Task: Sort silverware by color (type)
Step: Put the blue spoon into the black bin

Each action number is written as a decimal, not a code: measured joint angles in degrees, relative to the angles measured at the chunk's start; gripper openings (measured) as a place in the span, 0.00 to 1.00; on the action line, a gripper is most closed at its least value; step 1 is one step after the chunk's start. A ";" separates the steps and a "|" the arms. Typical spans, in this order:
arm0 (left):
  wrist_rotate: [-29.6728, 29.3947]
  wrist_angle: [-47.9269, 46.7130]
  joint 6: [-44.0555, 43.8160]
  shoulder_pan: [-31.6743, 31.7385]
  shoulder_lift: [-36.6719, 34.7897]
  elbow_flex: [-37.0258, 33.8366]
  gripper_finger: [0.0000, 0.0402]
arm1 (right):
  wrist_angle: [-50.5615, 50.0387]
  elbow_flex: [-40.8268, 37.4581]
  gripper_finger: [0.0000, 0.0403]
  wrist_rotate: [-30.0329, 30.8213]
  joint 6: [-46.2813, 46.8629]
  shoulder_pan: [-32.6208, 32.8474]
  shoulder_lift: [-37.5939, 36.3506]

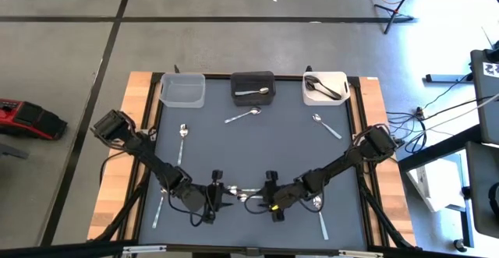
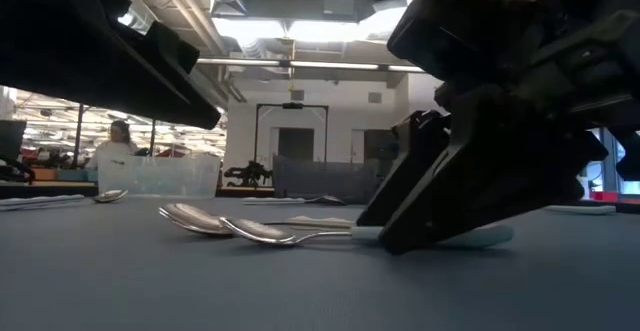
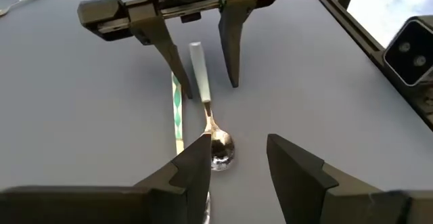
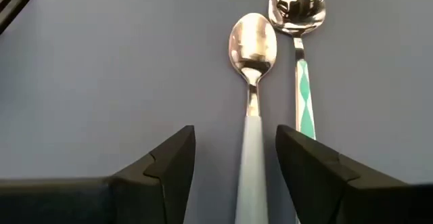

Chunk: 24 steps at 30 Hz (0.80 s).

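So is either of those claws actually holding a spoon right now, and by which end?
Neither, as far as the views show. The right tool stands open astride the pale-handled spoon at its handle; the left tool is open by that spoon's bowl, beside the green-patterned spoon.

We went over all four views and honestly there's nothing we can read anywhere. No words, brand names, numbers or signs that come out legible. The only thing close is a small white tag with dark blotchy marks on the grey equipment at the right edge of the high view, and we can't make out what it says or whether it's text at all. The green diamond pattern on one spoon handle is just decoration, not lettering.
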 joint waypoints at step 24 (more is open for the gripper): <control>-7.03 -8.47 5.13 -0.71 -14.64 0.18 0.35 | -3.48 -0.11 0.06 1.41 -0.60 -0.35 -0.49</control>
